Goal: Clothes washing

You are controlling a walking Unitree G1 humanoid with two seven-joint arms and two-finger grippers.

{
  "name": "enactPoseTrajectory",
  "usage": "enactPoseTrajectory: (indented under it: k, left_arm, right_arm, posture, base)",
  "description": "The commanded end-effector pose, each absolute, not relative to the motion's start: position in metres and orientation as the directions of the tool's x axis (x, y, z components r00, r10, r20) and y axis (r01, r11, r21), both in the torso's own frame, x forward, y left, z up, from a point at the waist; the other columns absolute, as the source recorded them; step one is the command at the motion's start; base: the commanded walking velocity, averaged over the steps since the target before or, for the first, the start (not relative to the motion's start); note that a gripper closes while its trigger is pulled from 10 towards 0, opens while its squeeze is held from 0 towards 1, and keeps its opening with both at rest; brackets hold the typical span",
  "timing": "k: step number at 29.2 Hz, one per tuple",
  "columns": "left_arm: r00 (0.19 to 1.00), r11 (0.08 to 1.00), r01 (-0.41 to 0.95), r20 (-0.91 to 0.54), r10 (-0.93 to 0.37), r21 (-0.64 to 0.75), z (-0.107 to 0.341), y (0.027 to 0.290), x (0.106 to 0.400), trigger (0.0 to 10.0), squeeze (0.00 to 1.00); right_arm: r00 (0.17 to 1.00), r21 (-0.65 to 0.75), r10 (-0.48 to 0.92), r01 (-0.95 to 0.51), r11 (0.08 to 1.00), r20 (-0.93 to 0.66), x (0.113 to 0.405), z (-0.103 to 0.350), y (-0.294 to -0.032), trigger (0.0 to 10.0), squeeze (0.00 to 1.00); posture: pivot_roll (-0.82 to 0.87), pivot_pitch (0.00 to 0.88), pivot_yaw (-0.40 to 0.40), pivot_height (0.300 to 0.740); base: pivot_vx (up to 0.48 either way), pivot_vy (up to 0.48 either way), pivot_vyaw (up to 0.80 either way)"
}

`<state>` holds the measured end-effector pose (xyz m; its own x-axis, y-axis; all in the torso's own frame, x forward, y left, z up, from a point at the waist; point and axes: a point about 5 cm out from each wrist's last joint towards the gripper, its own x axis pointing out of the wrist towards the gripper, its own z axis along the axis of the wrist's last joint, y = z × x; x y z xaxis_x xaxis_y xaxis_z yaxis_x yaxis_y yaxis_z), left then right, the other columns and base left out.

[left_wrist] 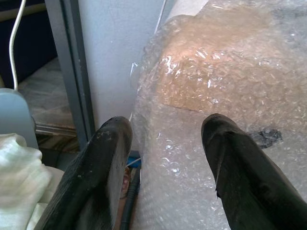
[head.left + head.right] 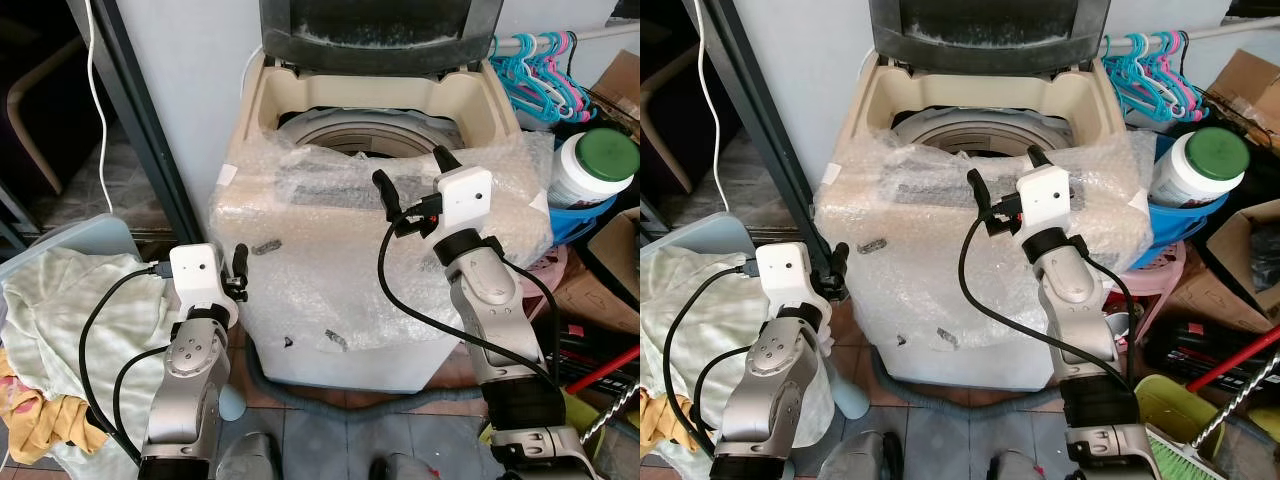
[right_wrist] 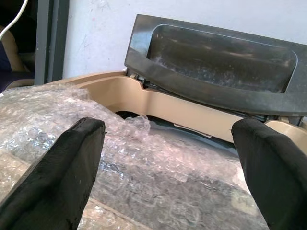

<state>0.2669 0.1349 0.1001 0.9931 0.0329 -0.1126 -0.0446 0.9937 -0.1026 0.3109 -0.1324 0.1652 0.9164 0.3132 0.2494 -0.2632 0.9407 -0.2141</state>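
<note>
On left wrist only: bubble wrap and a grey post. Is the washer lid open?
Observer: Yes, the lid stands raised behind the drum.
Operator: Right gripper?
Observer: Right gripper is open, held over the wrapped front edge of the washer.
Operator: Any laundry nearby?
Observer: A pale cloth lies heaped on a chair at the robot's left, beside the left gripper, which is open and holds nothing.
</note>
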Motion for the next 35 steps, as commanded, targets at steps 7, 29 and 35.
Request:
enactPoseTrajectory:
  k: [7, 29, 35]
  left_arm:
    - [0.992, 0.993, -0.061, -0.121, 0.048, -0.105, 0.100, 0.133, 0.269, 10.0, 0.00]
    - [0.996, 0.995, -0.046, -0.077, 0.039, -0.087, 0.105, 0.130, 0.270, 10.0, 0.00]
    - [0.992, 0.997, -0.065, -0.111, 0.058, -0.053, 0.101, 0.134, 0.269, 10.0, 0.00]
  right_arm:
    - [0.893, -0.214, 0.344, -0.290, 0.933, 0.290, 0.310, 0.178, -0.117, 10.0, 0.05]
    - [0.896, -0.189, 0.353, -0.311, 0.932, 0.269, 0.306, 0.180, -0.110, 10.0, 0.05]
    - [0.909, -0.226, 0.387, -0.349, 0.909, 0.152, 0.310, 0.164, -0.106, 10.0, 0.04]
  posture:
    - [0.01, 0.038, 0.030, 0.740]
    - [0.01, 0.042, 0.031, 0.740]
    - [0.01, 0.042, 0.031, 0.740]
  base:
    - [0.000, 0.480, 0.80]
    - [0.000, 0.082, 0.80]
    - [0.000, 0.000, 0.80]
